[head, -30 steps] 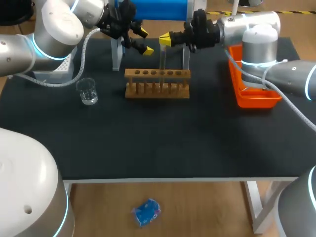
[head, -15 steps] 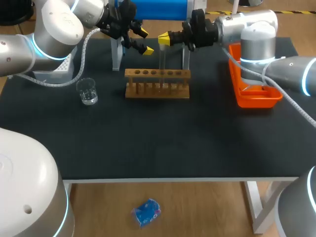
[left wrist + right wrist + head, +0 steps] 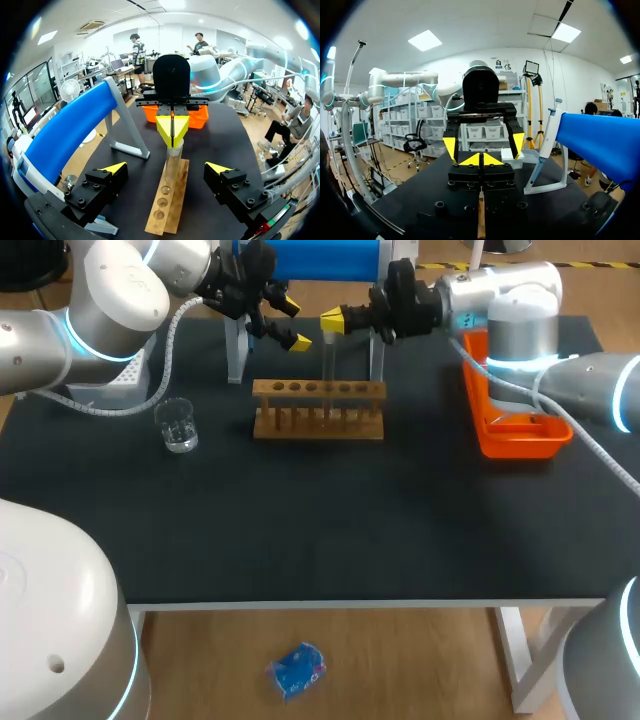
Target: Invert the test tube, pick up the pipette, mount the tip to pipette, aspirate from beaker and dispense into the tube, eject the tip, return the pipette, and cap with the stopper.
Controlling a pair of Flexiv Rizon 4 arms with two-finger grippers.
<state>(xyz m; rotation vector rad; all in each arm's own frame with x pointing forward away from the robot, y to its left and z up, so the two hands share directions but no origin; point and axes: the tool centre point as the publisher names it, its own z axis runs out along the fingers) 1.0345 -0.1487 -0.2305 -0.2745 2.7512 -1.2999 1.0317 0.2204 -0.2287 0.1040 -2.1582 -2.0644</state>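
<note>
A clear test tube (image 3: 328, 358) hangs upright over the wooden rack (image 3: 318, 410), its top pinched in my right gripper (image 3: 333, 318), which is shut on it. I cannot tell whether its lower end is in a rack hole. In the left wrist view the tube (image 3: 173, 161) stands just ahead of my open left gripper (image 3: 166, 169), under the right gripper's (image 3: 172, 131) joined yellow tips. My left gripper (image 3: 293, 325) faces the right one a short way off, holding nothing. The pipette (image 3: 545, 145) leans on the blue stand (image 3: 595, 140). The beaker (image 3: 180, 426) stands left of the rack.
The blue pipette stand (image 3: 310, 258) spans the table's back edge on two grey legs (image 3: 236, 352). An orange tray (image 3: 512, 425) lies at the right, under my right arm. A white box (image 3: 125, 380) sits at the back left.
My right gripper has stayed almost still with the test tube. The left arm has kept still.
</note>
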